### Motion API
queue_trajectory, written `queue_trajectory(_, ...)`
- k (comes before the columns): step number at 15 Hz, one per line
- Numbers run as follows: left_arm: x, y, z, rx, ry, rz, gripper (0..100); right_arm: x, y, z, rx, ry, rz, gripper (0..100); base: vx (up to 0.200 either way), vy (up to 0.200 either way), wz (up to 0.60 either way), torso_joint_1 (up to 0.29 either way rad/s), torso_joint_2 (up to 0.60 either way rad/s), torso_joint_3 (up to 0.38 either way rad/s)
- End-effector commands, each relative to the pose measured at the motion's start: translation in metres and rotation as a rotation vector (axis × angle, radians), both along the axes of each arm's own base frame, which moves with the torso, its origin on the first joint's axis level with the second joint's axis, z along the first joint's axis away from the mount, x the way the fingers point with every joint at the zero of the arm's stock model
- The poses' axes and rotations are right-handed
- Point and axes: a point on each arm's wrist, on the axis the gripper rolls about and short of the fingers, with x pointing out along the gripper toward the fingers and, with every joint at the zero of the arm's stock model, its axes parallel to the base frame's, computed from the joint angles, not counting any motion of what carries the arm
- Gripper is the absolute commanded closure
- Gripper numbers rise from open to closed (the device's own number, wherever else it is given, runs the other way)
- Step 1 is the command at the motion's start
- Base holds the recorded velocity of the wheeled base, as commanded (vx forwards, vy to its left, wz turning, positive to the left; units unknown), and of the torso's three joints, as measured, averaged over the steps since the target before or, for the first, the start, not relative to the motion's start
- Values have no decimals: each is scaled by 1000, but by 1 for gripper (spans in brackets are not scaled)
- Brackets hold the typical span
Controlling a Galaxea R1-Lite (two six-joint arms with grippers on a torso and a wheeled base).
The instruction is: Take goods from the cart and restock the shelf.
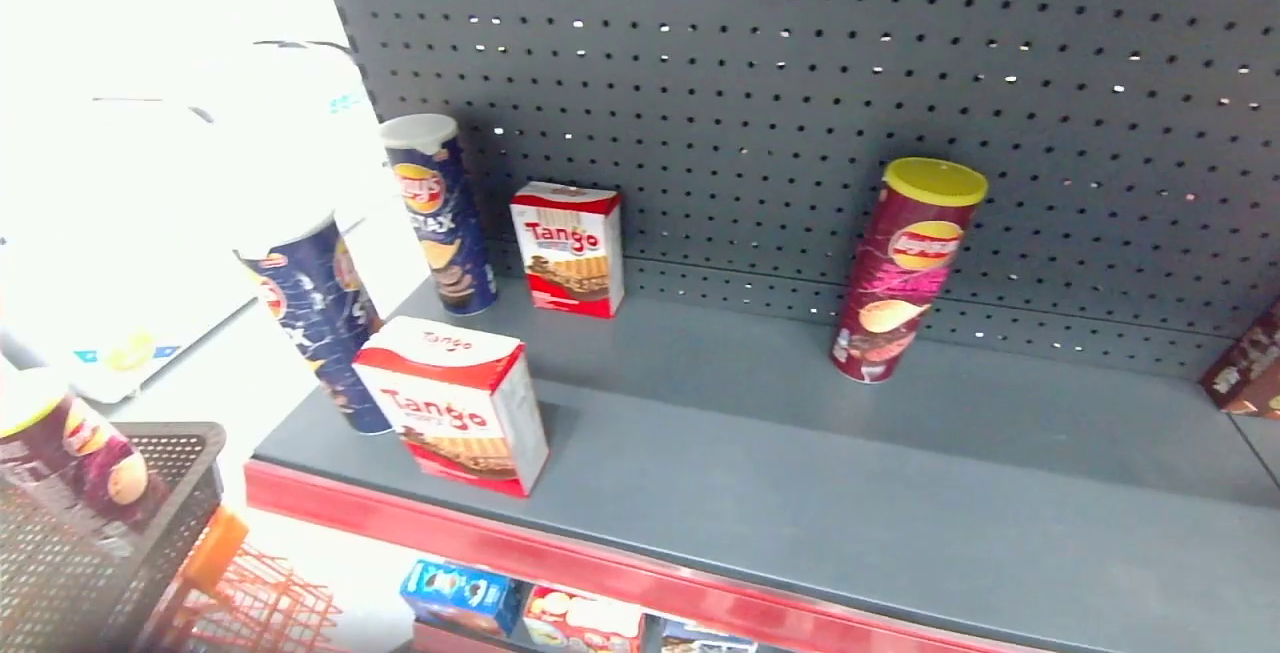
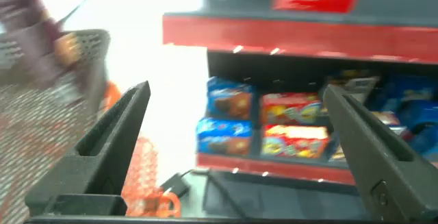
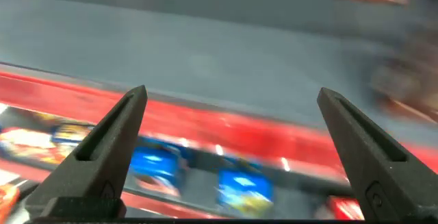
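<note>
So, cart basket (image 1: 150,493): dark mesh with an orange handle on its rim, at the far left and lower than the shelf deck; a red wire frame (image 1: 270,603) shows beneath it.
purple can (image 1: 75,458): inside the cart basket, tilted, yellow lid uppermost.
left gripper (image 2: 236,94): held low, facing the lower-tier goods (image 2: 294,125), fingers spread wide with nothing between them; the cart basket (image 2: 55,66) lies off to one side of it.
shelf (image 1: 800,493): grey deck with a red front strip (image 1: 500,543) and a perforated back panel (image 1: 800,83).
front blue can (image 1: 315,318): upright at the shelf's left front corner, just beside the front wafer box.
front wafer box (image 1: 455,403): red and white, upright near the front edge, turned a little.
rear blue can (image 1: 440,218): upright near the back panel, pale lid on.
rear wafer box (image 1: 570,248): upright just right of the rear blue can, close to the back panel.
yellow-lidded can (image 1: 900,273): maroon, standing alone mid-shelf near the back, well apart from the boxes.
brown box (image 1: 1245,368): at the back, cut off by the right edge.
lower-tier goods (image 1: 460,593): blue packs and red boxes under the red front strip.
right gripper (image 3: 233,94): pointed at the red front strip (image 3: 226,125) with the grey deck beyond; fingers wide apart, empty; the view past them is blurred.
</note>
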Motion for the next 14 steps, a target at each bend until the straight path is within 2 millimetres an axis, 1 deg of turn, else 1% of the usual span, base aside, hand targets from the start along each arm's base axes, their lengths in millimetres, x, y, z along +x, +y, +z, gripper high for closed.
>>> queue_trajectory(1, 0, 0, 0, -1, 1, 1, 0, 0, 0, 0, 0, 0, 1, 0, 0, 0, 600, -2, 2, 2)
queue_trajectory(5, 0, 0, 0, 0, 1, 0, 0, 0, 0, 0, 4, 0, -1, 0, 0, 0, 600, 0, 1, 2)
queue_trajectory(14, 0, 0, 0, 2, 1, 0, 0, 0, 0, 0, 1, -2, 1, 0, 0, 0, 0, 0, 0, 0)
